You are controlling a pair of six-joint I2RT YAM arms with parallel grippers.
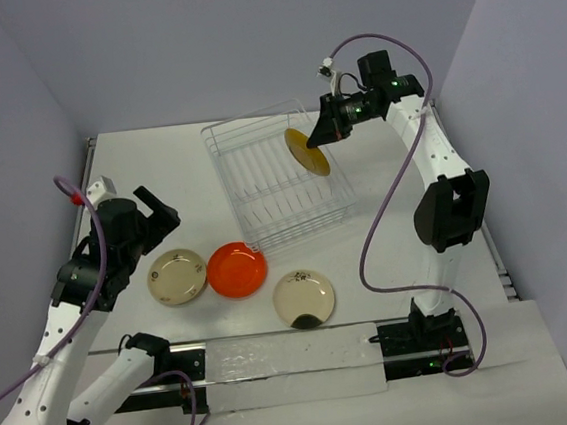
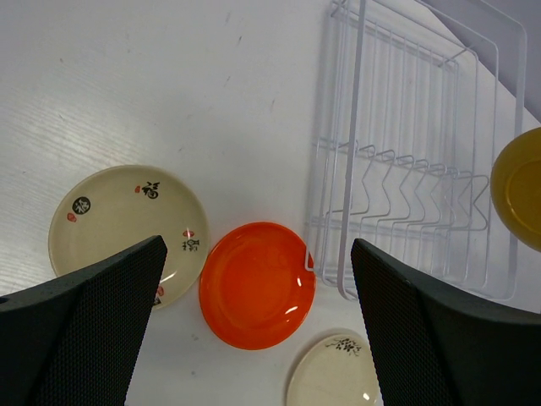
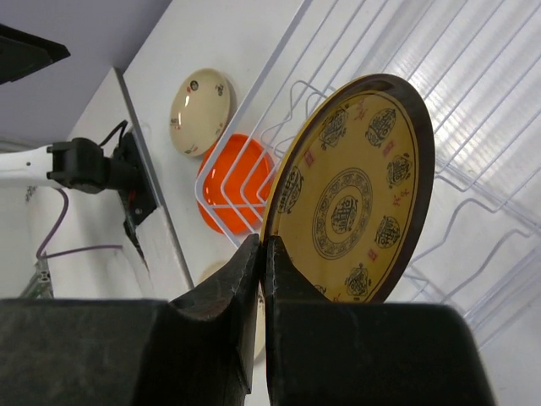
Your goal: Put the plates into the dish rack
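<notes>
My right gripper (image 1: 328, 128) is shut on the rim of the mustard-yellow plate (image 1: 308, 153) and holds it on edge above the right end of the white wire dish rack (image 1: 278, 181). In the right wrist view the yellow plate (image 3: 351, 203) shows its dark pattern, pinched at its lower left rim. The orange-red plate (image 1: 237, 269) lies flat on the table in front of the rack, a cream plate (image 1: 177, 277) to its left and a second cream plate (image 1: 304, 298) to its right. My left gripper (image 1: 159, 216) is open and empty above the left cream plate (image 2: 127, 222) and the orange-red plate (image 2: 258, 283).
The rack (image 2: 406, 152) holds no plates. A clear sheet (image 1: 293, 367) lies along the near table edge between the arm bases. Walls close in on the left, back and right.
</notes>
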